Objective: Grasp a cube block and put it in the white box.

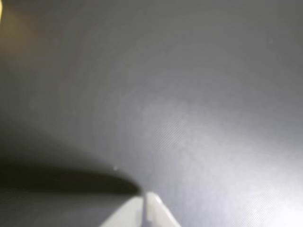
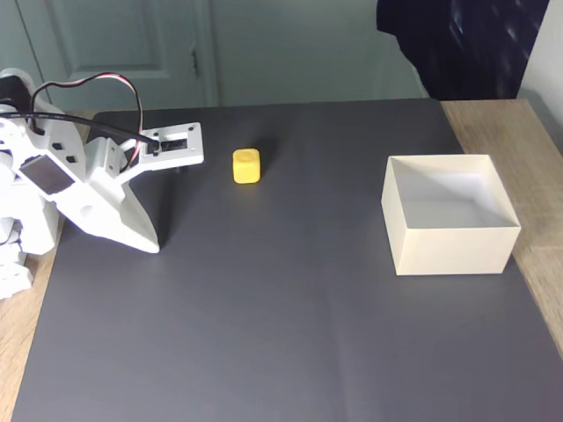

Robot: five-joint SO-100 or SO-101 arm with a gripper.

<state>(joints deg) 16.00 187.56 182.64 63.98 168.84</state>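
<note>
My gripper (image 2: 151,247) pointed down at the dark mat (image 2: 290,334), its tip touching or nearly touching the surface near the mat's left edge in the fixed view. In the wrist view the two white fingers (image 1: 158,210) came in from the bottom edge pressed together — only a thin seam between them — and they held nothing.

The yellow cube (image 2: 246,165) sat on the mat beyond my gripper and off to its right in the fixed view, well apart from the tip and close to the end of the arm's upper bracket (image 2: 176,145), not touching it. The white box (image 2: 450,214) stood far to the right of my gripper, open side up, nothing inside, its right wall at the mat's right edge beside the bare wooden table (image 2: 541,255).

Between my gripper and the box lay a wide stretch of bare mat — the whole near half was open too.
</note>
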